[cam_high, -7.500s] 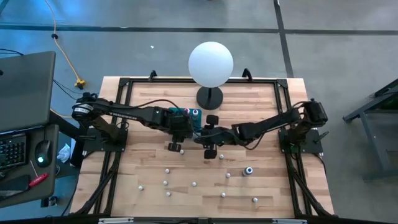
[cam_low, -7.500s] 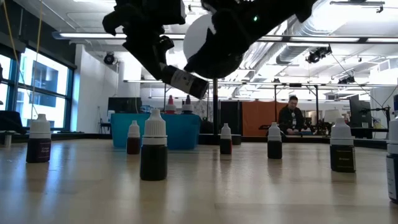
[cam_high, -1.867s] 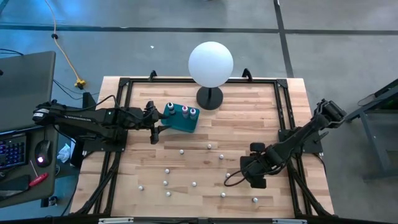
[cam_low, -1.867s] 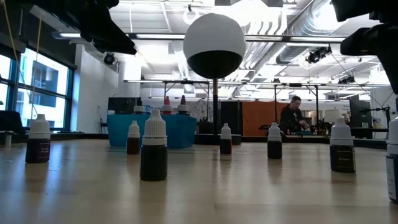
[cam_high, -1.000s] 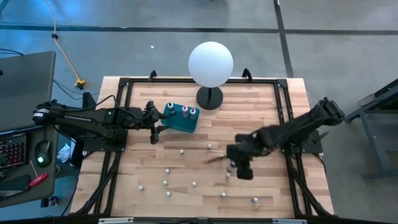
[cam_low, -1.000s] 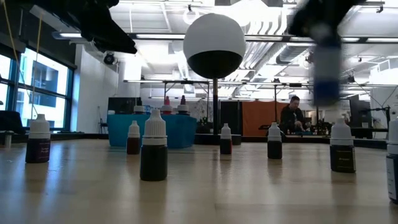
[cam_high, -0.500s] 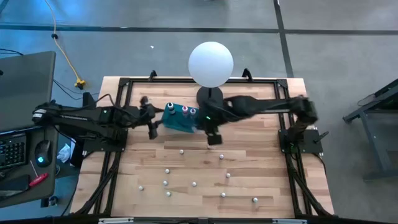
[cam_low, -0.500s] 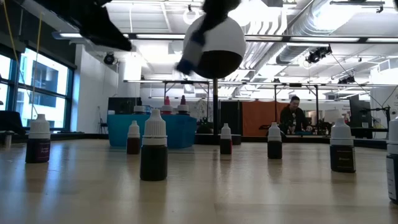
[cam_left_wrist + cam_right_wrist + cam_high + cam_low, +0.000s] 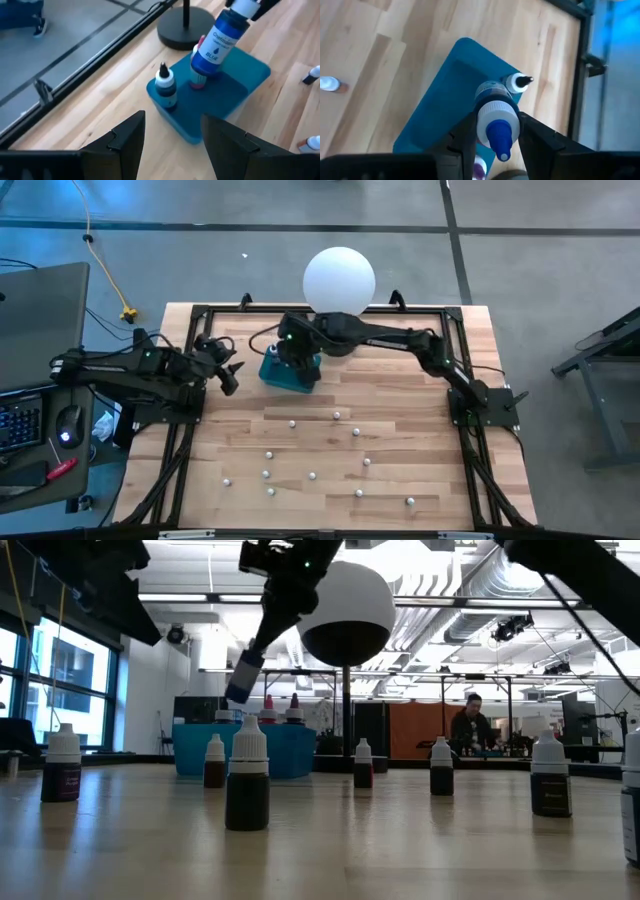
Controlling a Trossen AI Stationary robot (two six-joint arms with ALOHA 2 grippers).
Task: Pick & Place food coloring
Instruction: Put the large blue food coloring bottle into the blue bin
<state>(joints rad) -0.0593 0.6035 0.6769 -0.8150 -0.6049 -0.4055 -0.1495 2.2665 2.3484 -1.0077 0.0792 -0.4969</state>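
Blue bottle (image 9: 218,42): food coloring, blue body, white cap; held tilted above the tray, close over the bottles standing in it.
Right gripper (image 9: 496,131): fingers clamped on the blue bottle's cap end; arm stretched across the table's far side, over the tray.
Tray (image 9: 290,377): teal, far-left part of table, just beside the globe's (image 9: 339,283) black stand.
Tray contents: a dark bottle (image 9: 165,86) upright; a pink-capped one partly hidden behind the blue bottle.
Loose bottles (image 9: 313,476): scattered upright over the near half of the table (image 9: 420,420).
Left gripper (image 9: 228,376): fingers apart, holding nothing, near the tray's left side.
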